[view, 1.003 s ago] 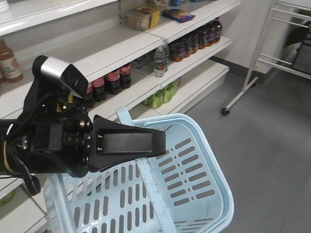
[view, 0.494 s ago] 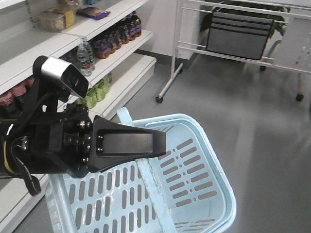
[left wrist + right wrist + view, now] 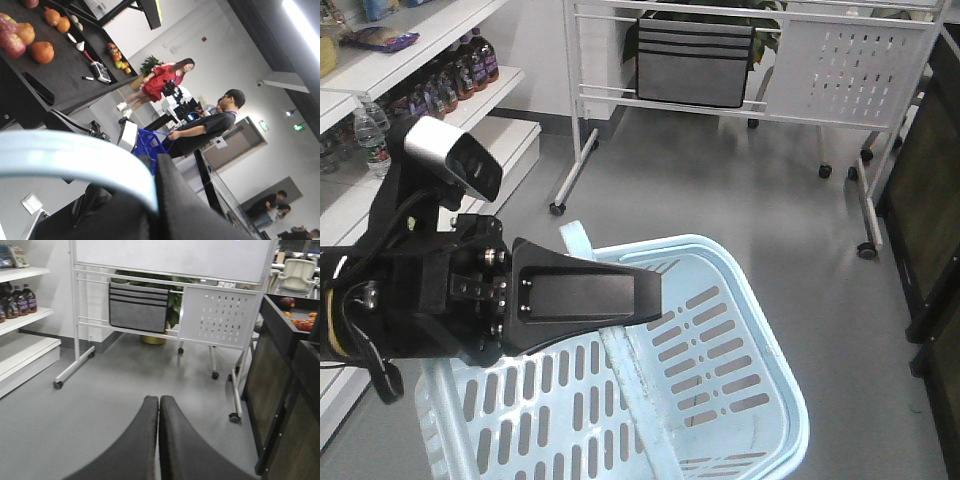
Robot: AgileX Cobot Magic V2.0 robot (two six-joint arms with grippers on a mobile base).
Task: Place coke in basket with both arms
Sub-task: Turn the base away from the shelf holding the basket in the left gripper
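Observation:
The light blue basket (image 3: 775, 345) hangs low in the front view, tilted, with nothing inside that I can see. Its flat handle (image 3: 635, 400) runs up into my left gripper (image 3: 655, 300), a black wedge with a silver camera on top, which is shut on it. In the left wrist view the pale blue handle (image 3: 75, 155) curves across and ends between the dark fingers of the left gripper (image 3: 155, 185). My right gripper (image 3: 159, 401) is shut with its fingers pressed together and empty, above grey floor. The coke is out of view.
White shelves (image 3: 470, 110) with dark bottles (image 3: 460, 65) stand at the left. A white wheeled rack (image 3: 750, 100) with a grey pouch (image 3: 695, 60) stands ahead. A dark cabinet (image 3: 930, 200) stands at the right. People (image 3: 200, 125) show in the left wrist view.
The whole view has swung right: the shelves have slid off to the left and the wheeled rack and dark cabinet have come in. The left gripper and basket keep their place in frame.

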